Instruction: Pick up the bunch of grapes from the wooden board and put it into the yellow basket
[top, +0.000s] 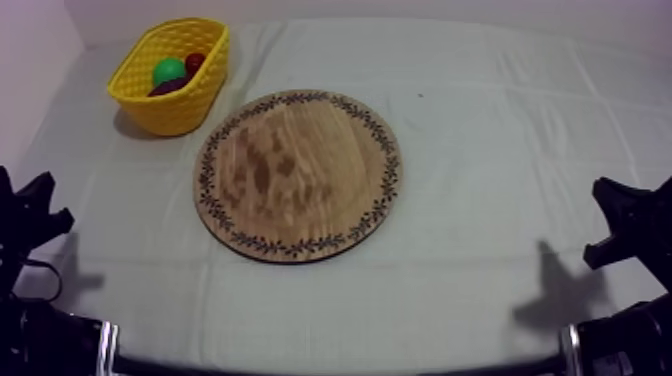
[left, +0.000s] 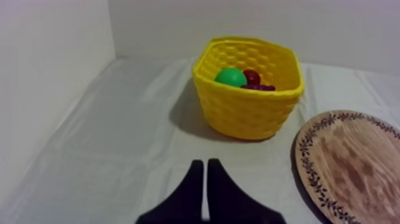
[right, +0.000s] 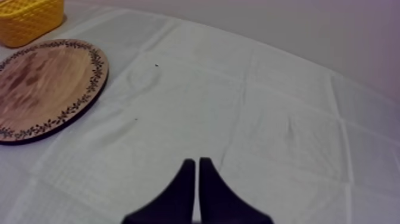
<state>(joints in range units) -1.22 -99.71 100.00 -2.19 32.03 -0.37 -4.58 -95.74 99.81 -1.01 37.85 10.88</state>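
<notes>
Dark-purple grapes (top: 168, 88), one bunch, sat in one yellow basket (top: 178, 112) with one round green fruit (top: 169, 71) and one small red fruit (top: 194, 61); my left gripper (left: 205, 164) and right gripper (right: 196, 161) were clenched empty.

Left pincer (left: 205, 165) closed, empty, low at side; right pincer (right: 197, 164) same.

The basket (top: 178, 112) at the upper left was yellow. Inside were a green fruit (top: 168, 71), a small red fruit (top: 194, 62) and dark purple grapes (top: 167, 88). The brown board (top: 298, 175) had dark leaves round its rim.
</notes>
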